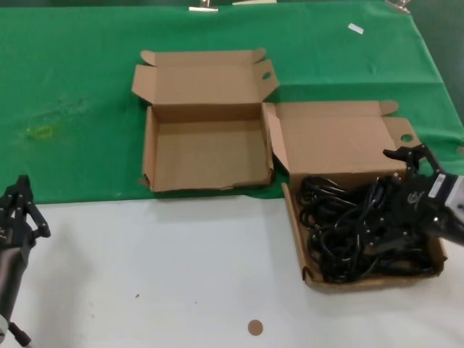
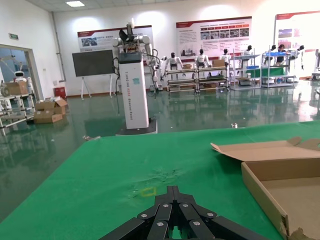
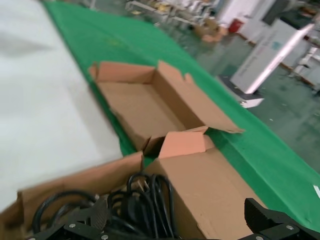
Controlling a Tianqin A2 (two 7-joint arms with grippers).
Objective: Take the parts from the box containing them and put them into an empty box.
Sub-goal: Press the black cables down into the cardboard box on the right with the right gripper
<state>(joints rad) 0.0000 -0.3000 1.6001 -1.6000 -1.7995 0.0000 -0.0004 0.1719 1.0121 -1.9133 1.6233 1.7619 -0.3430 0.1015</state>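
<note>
The box containing the parts (image 1: pixel 370 278) sits at the right on the white table, its lid (image 1: pixel 333 141) laid back. It is full of looped black power cords (image 1: pixel 348 225), also seen in the right wrist view (image 3: pixel 145 200). The empty box (image 1: pixel 206 156) stands to its left on the green cloth, lid open; it also shows in the right wrist view (image 3: pixel 140 100) and the left wrist view (image 2: pixel 285 175). My right gripper (image 1: pixel 399 174) is open low over the cords at the box's right side, one finger over the cords and one over the lid (image 3: pixel 210 185). My left gripper (image 1: pixel 18 199) is shut and empty at the lower left.
A green cloth (image 1: pixel 72 109) covers the far half of the table and a white surface (image 1: pixel 159 268) the near half. A small brown disc (image 1: pixel 254 327) lies near the front edge. A yellow mark (image 1: pixel 42 132) is on the cloth at the left.
</note>
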